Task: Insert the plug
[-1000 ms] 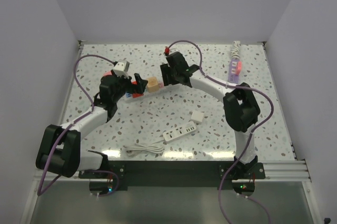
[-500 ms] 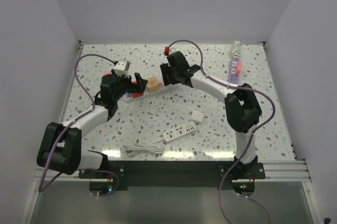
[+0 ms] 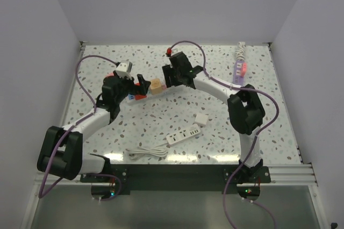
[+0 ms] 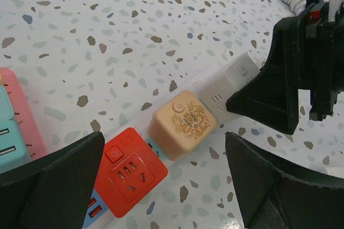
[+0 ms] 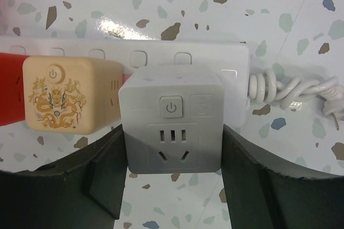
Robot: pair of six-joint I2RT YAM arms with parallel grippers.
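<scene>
My right gripper (image 5: pixel 172 137) is clenched on the grey cube plug (image 5: pixel 171 124), which is held just above the white power strip (image 5: pixel 204 59), just beside the beige cube (image 5: pixel 62 100). Its pins are not in yet. If I press while it is tilted, the pins may jam, or it may catch on the beige cube. My left gripper (image 4: pixel 164 140) is spread wide near the red cube (image 4: pixel 129 172) and holds nothing, so the strip may slide on the table (image 5: pixel 279 14).

Grey cube (image 5: pixel 171 124) hemmed — beige cube (image 5: pixel 64 100) just beside, right tool (image 5: pixel 172 148) clamping sides; table (image 3: pixel 161 115) open toward bases.
</scene>
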